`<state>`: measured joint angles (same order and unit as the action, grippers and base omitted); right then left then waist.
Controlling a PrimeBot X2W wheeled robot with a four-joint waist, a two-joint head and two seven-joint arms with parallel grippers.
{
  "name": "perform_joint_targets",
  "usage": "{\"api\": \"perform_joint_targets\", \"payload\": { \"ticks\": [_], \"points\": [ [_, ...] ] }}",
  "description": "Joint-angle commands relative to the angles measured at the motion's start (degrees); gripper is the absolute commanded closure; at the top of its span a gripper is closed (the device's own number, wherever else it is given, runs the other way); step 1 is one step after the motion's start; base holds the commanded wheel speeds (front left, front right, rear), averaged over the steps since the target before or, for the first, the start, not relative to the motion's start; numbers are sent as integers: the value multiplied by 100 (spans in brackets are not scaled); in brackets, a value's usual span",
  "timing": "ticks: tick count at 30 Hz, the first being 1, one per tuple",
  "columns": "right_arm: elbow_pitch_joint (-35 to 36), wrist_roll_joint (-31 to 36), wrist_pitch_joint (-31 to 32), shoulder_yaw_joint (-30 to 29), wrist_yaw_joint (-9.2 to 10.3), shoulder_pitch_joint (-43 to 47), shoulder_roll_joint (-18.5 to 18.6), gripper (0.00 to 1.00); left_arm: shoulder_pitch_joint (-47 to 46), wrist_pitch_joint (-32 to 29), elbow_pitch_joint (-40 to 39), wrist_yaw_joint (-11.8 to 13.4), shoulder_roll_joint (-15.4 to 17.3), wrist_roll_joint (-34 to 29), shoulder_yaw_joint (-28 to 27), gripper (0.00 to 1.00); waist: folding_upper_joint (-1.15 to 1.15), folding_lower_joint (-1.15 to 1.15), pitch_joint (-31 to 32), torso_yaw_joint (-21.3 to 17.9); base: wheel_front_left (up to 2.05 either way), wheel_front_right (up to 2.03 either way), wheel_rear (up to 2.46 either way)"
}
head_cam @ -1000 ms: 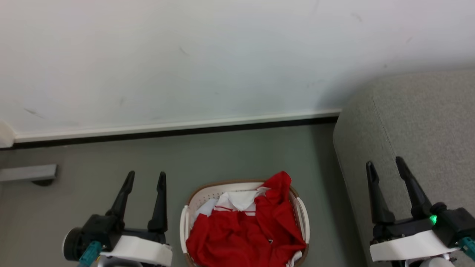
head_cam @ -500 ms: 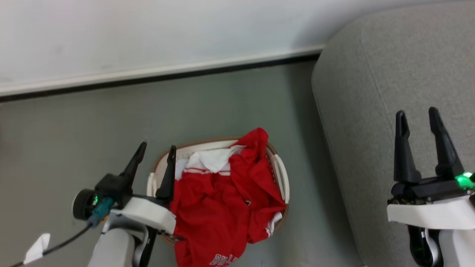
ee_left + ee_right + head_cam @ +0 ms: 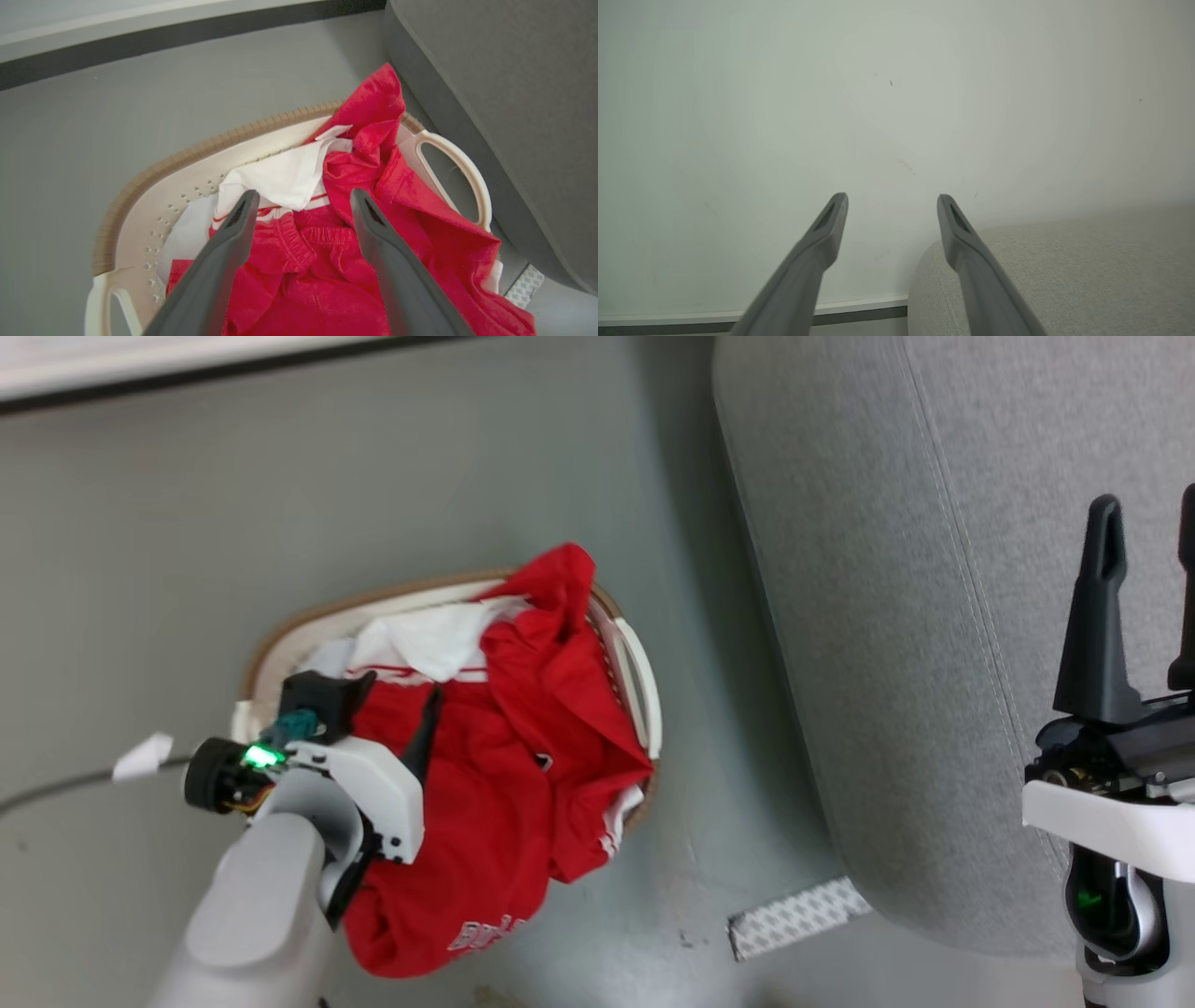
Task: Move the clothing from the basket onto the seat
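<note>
Now holds the left gripper (image 3: pixel 397 695) spread wide over the clothing (image 3: pixel 523 737), 2 dark fingers aimed down at the red folds, clasping nothing; cannot tell whether the tips touch the fabric. Finds the clothing heaped in the basket (image 3: pixel 280 644), 1 red piece spilling over the near rim toward the floor (image 3: pixel 373 476). Sees the basket standing on the floor just beside the seat (image 3: pixel 887 569). Holds the right gripper (image 3: pixel 1148 504) over the seat, likewise spread and empty.
</note>
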<state>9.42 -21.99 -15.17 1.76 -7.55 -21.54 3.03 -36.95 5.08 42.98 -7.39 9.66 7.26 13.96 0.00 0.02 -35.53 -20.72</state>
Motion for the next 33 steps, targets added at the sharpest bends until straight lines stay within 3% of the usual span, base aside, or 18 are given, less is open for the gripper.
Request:
{"api": "perform_joint_targets", "payload": {
  "ticks": [1,12,23,24,25,33],
  "points": [
    [73,-112,3,7,12,-94,-19,0,-163,-72,190,-8,121,45,70,0,0,-2,-357,-287,0,0,0],
    [203,-565,3,195,12,-227,-22,0,-1133,-718,1591,50,437,28,407,0,0,-2,-1006,-767,0,0,0],
    [193,-753,3,203,12,-210,-21,0,-1674,-1260,2403,112,455,-382,907,0,0,-2,-1307,-833,0,0,0],
    [188,-758,3,208,12,-214,-21,0,-1695,-1242,2446,117,443,-393,932,60,0,-2,-1318,-828,0,0,0],
    [180,-759,3,213,12,-224,-21,0,-1710,-1216,2478,123,431,-394,949,100,0,-2,-1325,-824,0,0,0],
    [10,-633,3,276,12,-329,-19,0,-1566,-775,2643,80,251,-170,956,100,0,-2,-919,-731,0,0,0]
  ]
}}
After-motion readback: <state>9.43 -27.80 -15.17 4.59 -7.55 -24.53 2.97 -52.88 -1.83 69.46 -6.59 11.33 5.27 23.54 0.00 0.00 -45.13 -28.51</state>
